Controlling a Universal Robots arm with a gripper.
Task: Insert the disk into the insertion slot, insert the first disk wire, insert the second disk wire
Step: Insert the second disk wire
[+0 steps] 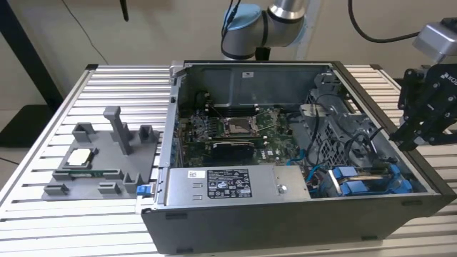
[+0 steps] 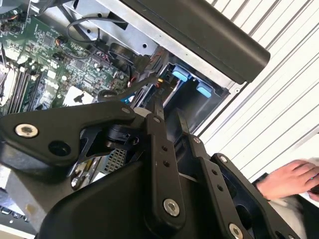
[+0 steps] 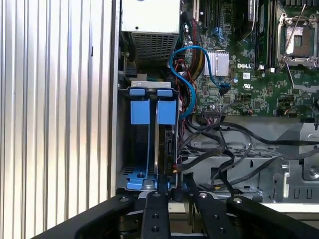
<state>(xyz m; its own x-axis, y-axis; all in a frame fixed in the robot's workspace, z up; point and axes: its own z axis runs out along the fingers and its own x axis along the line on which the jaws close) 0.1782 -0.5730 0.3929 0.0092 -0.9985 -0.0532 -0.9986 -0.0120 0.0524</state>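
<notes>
The disk (image 3: pixel 165 144) stands on edge in the drive bay of the open computer case (image 1: pixel 286 219). Its blue carrier tab (image 3: pixel 167 112) sits beside a second blue carrier (image 3: pixel 139 112). In the exterior view the blue carriers (image 1: pixel 360 184) sit at the case's near corner on the exterior view's right. My gripper (image 1: pixel 411 142) hangs over the case's rim there, apart from the disk. Its fingers (image 3: pixel 154 211) stand close together with nothing between them, and my gripper (image 3: pixel 175 185) points toward the bay. A blue cable (image 3: pixel 187 74) curls beside the bay, and black cables (image 3: pixel 219 144) cross the metal cage.
A silver power supply box (image 1: pixel 228 184) lies along the case's near wall, with the green motherboard (image 1: pixel 236 128) behind it. A grey fixture (image 1: pixel 100 160) with small parts sits on the slatted table (image 1: pixel 43 176) at the exterior view's left. A hand (image 2: pixel 291 179) rests on the table beside the case.
</notes>
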